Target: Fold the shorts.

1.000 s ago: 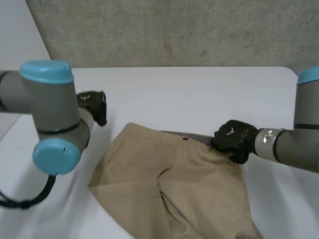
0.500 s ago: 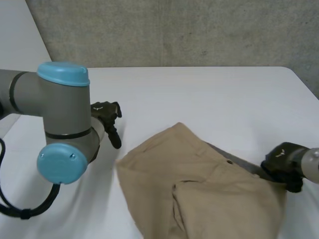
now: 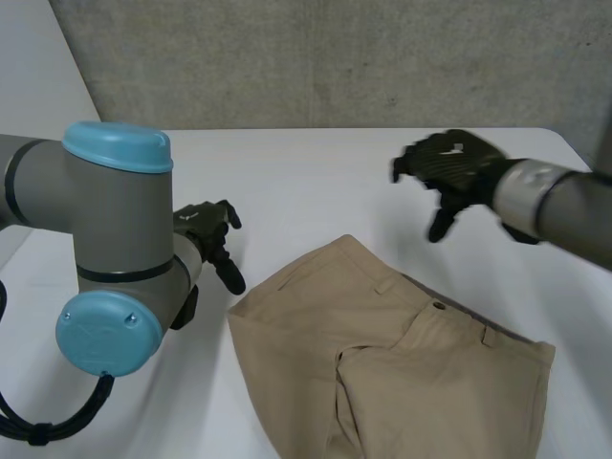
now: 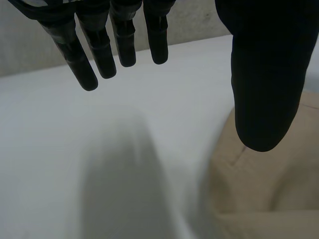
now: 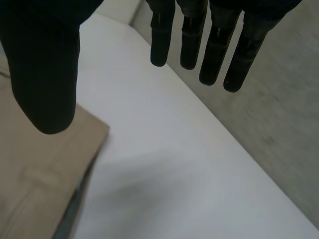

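Fingers (image 4: 82,69) of the left hand (image 3: 203,228) and right hand (image 3: 455,164) are straight and empty, and the shorts (image 3: 382,368) on the surface (image 3: 316,177) seem to need more folding.

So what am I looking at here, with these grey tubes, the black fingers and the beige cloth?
It is a robot with two arms, each ending in a black hand. The wide picture is from a camera behind the arms, looking down at a white table. The other two are from wrist cameras looking along each palm, so fingers loom close. Beige shorts lie on the table. The left hand is beside them, the right hand raised beyond them. Both are open and hold nothing.
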{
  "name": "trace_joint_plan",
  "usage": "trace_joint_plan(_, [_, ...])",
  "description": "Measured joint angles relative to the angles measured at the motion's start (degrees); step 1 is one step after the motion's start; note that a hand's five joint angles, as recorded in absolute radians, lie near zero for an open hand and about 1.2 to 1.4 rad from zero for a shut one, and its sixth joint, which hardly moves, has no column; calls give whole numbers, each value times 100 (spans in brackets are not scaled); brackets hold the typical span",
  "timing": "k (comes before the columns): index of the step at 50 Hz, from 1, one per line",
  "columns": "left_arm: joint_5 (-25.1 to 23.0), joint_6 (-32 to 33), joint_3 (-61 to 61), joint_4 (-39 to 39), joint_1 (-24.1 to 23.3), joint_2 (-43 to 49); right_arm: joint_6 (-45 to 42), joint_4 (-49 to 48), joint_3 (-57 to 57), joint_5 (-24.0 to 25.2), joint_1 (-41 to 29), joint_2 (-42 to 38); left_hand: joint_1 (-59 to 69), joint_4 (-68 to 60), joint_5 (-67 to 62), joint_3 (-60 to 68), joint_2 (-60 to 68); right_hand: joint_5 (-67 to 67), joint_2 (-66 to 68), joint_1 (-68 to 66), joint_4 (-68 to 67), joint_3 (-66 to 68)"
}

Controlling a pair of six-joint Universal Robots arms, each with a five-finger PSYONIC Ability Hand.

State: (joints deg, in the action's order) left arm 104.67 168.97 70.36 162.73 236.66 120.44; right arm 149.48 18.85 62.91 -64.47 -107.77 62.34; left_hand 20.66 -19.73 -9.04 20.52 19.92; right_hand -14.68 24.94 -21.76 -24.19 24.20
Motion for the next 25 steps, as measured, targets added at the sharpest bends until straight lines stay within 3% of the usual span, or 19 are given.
trace_joint_plan(8, [-8,-593,-46,-257,-62,335,-12,-782,-782,-124,-741,-1332,0,14,0,0,0,0,0,0,0,0])
trace_joint_plan(16, [2,-581,-267,-408,-150,855,-60,-1001,-1015,-505,-971,-1876,395,-388,-447,349,383,0,0,0,0,0])
trace_joint_plan(18, [14,-565,-353,-475,-157,976,-60,-1005,-1016,-581,-991,-1904,946,-915,-979,835,887,0,0,0,0,0])
trace_joint_plan(20, [31,-549,-434,-536,-160,1071,-58,-1003,-1010,-622,-1001,-1904,2645,-2496,-2506,2408,2477,0,0,0,0,0])
trace_joint_plan(25, [78,-509,-607,-684,-185,1215,-42,-1004,-1014,-653,-999,-1859,4204,-4318,-4304,4214,4353,0,0,0,0,0])
